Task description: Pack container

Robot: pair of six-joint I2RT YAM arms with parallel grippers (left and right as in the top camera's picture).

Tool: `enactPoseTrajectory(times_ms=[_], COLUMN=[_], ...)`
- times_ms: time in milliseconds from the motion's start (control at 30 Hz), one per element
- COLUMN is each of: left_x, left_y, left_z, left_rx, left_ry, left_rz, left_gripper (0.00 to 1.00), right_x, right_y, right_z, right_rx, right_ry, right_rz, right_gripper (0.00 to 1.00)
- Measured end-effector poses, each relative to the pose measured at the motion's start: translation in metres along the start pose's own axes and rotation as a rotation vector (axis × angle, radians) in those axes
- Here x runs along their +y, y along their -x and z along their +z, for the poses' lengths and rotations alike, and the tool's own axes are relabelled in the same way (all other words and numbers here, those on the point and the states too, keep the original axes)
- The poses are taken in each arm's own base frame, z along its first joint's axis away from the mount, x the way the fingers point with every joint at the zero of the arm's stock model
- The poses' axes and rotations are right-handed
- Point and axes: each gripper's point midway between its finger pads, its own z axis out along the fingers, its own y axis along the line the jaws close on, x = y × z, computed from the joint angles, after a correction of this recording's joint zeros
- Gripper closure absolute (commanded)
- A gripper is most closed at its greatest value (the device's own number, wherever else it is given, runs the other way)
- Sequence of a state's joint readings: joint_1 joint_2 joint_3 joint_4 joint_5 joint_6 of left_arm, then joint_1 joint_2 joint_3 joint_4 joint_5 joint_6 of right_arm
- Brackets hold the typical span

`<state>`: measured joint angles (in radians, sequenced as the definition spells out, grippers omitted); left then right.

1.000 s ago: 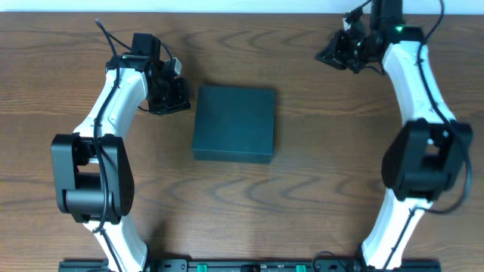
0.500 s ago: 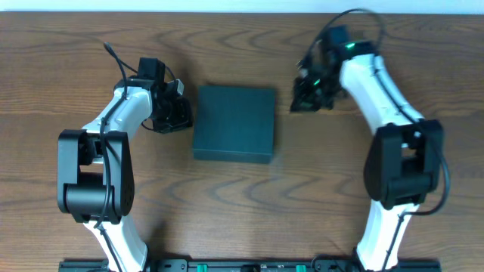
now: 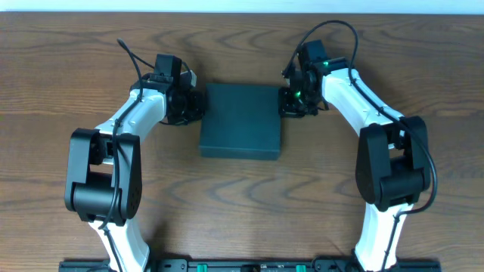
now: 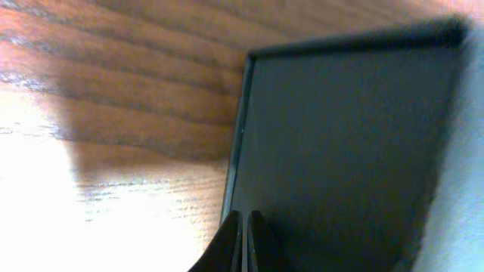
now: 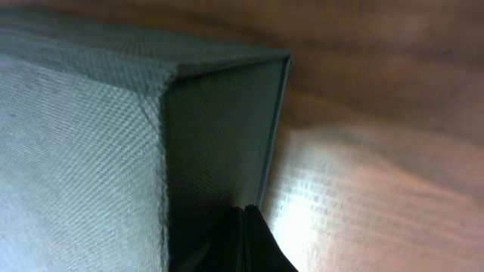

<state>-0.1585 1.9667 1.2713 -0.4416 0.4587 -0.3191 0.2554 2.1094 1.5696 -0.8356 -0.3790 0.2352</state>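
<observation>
Wood-grain brown tabletop point(image 3: 242, 219) fills the overhead view. The container point(image 3: 240, 121) lies flat near its middle with the lid down, a dark teal-green matte rectangle whose near wall shows as a slightly darker band.

Both arms bend in from the sides. The left gripper point(image 3: 193, 106) is at the box's left edge and the right gripper point(image 3: 287, 102) at its right edge, each close to a far corner. From above, both look to be touching the box, but how the jaws stand cannot be read there.

The wrist cameras settle that. In the left wrist view the left gripper point(image 4: 243, 238) has its two dark fingertips pressed together, with only a hairline between them and nothing held. The tips sit right at the edge of the container point(image 4: 340, 151), which looks nearly black in shadow.

In the right wrist view the right gripper point(image 5: 243, 234) is likewise pressed together, with its tips at the foot of the box's side wall. Here the container point(image 5: 83, 151) shows a fine woven, cloth-like grain, a sharp corner and a thin raised rim along one vertical edge.
</observation>
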Motion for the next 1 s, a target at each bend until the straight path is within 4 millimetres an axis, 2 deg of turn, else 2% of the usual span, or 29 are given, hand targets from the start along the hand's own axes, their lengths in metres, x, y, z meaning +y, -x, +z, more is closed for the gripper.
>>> enactPoseTrajectory(times_ms=[200,467,567,633,733,800,833,933,1000], left_x=[-0.003,-0.001,0.009,0.015,0.014,0.003,-0.005,-0.035,-0.055], left_y=[0.005,0.001,-0.013,-0.020,-0.023,-0.025,-0.027,-0.031,-0.046], left_z=[0.002,0.001,-0.005,-0.016,-0.054,-0.090,-0.107,-0.167,-0.212], left_rx=[-0.028,-0.010,0.053,0.076,0.056,0.002,-0.028,-0.174,-0.292], left_ry=[0.006,0.014,0.045,0.065,0.089,0.094,0.092,0.053,0.007], left_rz=[-0.017,-0.037,-0.080,-0.106,-0.101,-0.058,-0.032,0.084,0.176], left_gripper=[0.94,0.95,0.94,0.94,0.94,0.94,0.94,0.94,0.94], right_x=[-0.002,-0.014,-0.029,-0.041,-0.046,-0.039,-0.034,-0.017,-0.007], right_y=[0.012,-0.001,-0.002,0.000,-0.002,-0.011,-0.018,-0.044,-0.071], right_z=[-0.001,-0.004,-0.020,-0.046,-0.106,-0.144,-0.156,-0.199,-0.226], right_rx=[-0.049,0.001,-0.003,-0.035,-0.128,-0.179,-0.189,-0.249,-0.326], right_ry=[-0.006,-0.049,-0.078,-0.101,-0.126,-0.134,-0.135,-0.134,-0.127], right_rz=[-0.009,0.024,0.058,0.077,0.080,0.065,0.056,0.010,-0.029], right_gripper=[0.99,0.99,0.99,0.98,0.98,0.98,0.98,0.99,0.99])
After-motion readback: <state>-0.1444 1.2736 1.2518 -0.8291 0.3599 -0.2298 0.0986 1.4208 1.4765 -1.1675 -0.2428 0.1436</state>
